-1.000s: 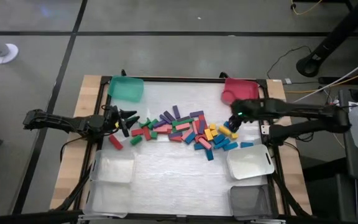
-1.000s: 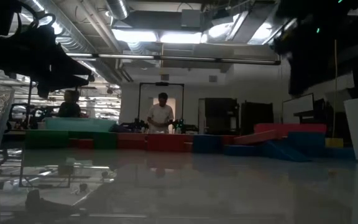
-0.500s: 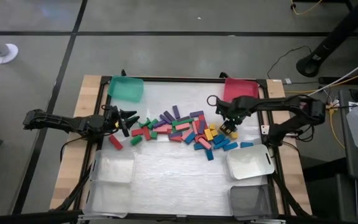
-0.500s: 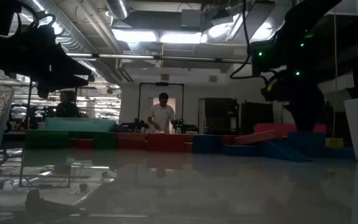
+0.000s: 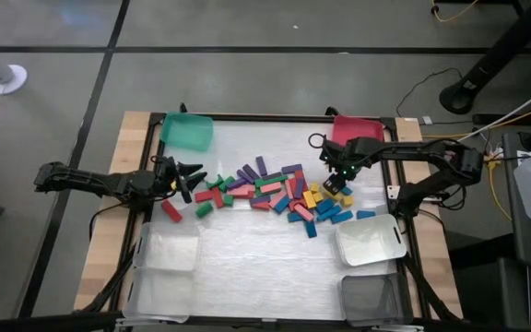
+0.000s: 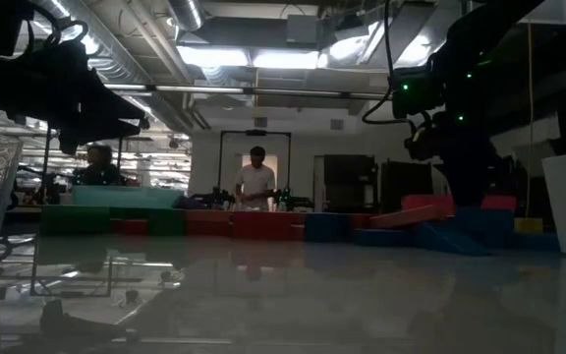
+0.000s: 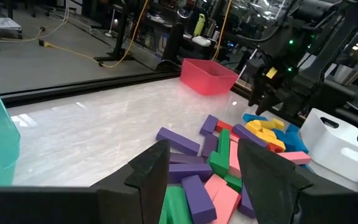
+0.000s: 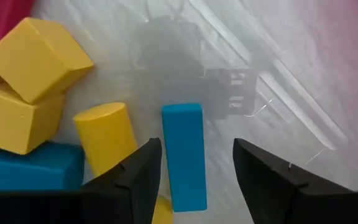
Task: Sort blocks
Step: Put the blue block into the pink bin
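Observation:
The blocks lie in a loose pile of red, pink, green, blue, purple and yellow pieces at the table's middle. My right gripper points down over the pile's right end. It is open, with a finger on either side of one blue block that lies flat on the table beside a yellow cylinder and yellow cubes. I see no touch. My left gripper is open and points level at the pile's left end, holding nothing.
A green bin stands at the far left and a red bin at the far right. A white bin and a grey bin are near right, with clear bins near left. People stand in the room beyond.
My right gripper has come down over the pile's right end, shifting a little toward the table's left and tipping until it points straight down. Its fingers have stayed open. The blocks have not moved.

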Robot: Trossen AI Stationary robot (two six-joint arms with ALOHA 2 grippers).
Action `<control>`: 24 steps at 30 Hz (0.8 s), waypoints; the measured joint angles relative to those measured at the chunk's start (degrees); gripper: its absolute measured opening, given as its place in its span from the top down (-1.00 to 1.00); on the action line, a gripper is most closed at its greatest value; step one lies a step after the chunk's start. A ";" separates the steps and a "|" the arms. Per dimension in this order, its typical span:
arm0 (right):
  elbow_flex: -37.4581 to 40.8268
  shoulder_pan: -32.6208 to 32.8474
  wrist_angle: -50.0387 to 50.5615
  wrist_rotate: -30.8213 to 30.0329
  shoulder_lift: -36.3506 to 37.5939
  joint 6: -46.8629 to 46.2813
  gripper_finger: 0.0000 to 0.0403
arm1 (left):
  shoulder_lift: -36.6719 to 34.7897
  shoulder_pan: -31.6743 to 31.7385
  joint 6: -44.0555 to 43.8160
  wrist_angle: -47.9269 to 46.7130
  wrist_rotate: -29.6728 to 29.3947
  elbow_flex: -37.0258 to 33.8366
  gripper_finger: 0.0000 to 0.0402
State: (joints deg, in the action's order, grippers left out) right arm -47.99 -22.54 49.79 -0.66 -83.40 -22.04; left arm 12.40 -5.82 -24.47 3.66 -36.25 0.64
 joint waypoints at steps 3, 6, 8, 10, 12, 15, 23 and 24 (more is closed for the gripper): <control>0.00 0.00 -0.02 0.00 0.00 0.02 0.02 | 0.00 0.00 0.05 -0.02 0.00 0.00 0.11; 0.02 0.02 -0.03 0.54 0.00 0.02 0.02 | 0.00 -0.01 0.05 -0.02 0.00 0.00 0.11; 0.02 0.06 -0.07 0.53 0.00 0.03 0.02 | 0.00 0.00 0.05 -0.02 0.00 0.00 0.11; 0.02 0.06 -0.11 0.30 0.00 0.07 0.02 | 0.00 -0.01 0.05 -0.02 0.00 0.00 0.11; 0.04 0.06 -0.23 0.29 0.00 0.57 0.02 | 0.00 0.00 0.05 -0.04 0.00 0.00 0.11; 0.04 0.06 -0.34 0.28 -0.33 1.33 0.02 | 0.00 0.00 0.03 -0.04 0.00 0.00 0.11; 0.08 0.06 -0.64 1.74 -4.20 1.39 0.02 | 0.00 0.00 0.03 -0.04 0.00 0.00 0.11; 0.09 0.06 -0.94 1.01 -4.62 1.44 0.02 | 0.00 0.00 0.03 -0.04 0.00 0.00 0.11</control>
State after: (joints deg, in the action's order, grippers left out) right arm -47.90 -22.48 48.85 0.35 -88.02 -20.60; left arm 12.40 -5.82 -24.45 3.62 -36.25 0.64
